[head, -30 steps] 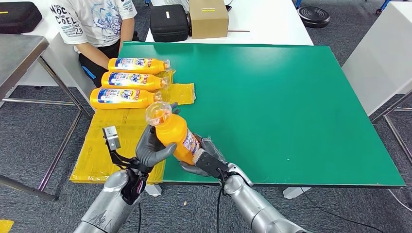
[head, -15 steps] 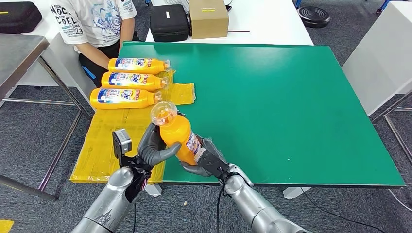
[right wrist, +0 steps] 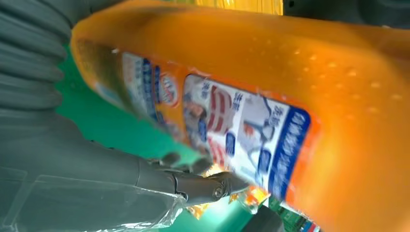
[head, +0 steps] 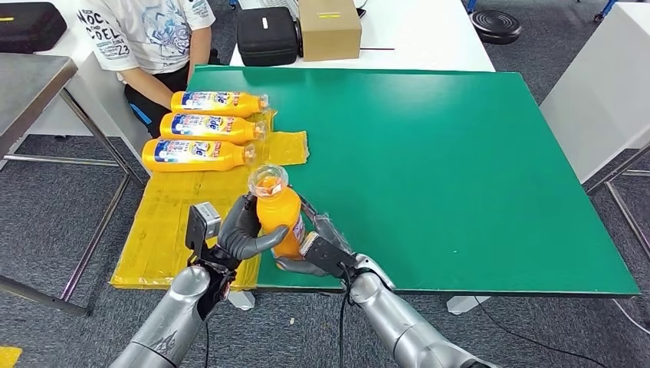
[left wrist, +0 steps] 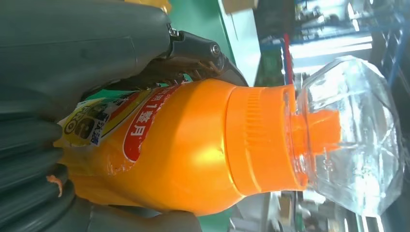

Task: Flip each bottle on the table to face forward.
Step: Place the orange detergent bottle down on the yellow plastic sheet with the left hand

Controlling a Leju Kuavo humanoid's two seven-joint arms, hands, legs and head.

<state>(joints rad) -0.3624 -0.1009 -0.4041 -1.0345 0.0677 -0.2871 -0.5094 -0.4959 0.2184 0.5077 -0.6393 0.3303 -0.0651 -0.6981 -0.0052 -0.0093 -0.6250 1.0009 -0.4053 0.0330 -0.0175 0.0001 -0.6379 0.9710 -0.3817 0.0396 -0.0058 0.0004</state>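
You held the orange bottle (head: 277, 217) nearly upright over the near edge of the green table (head: 460, 169), its clear cap (head: 268, 179) uppermost. Your left hand (head: 244, 230) gripped its side; your right hand (head: 316, 249) clasped its lower body. Three more bottles (head: 207, 126) lay side by side on the yellow sheet (head: 180, 218) at the table's far left.
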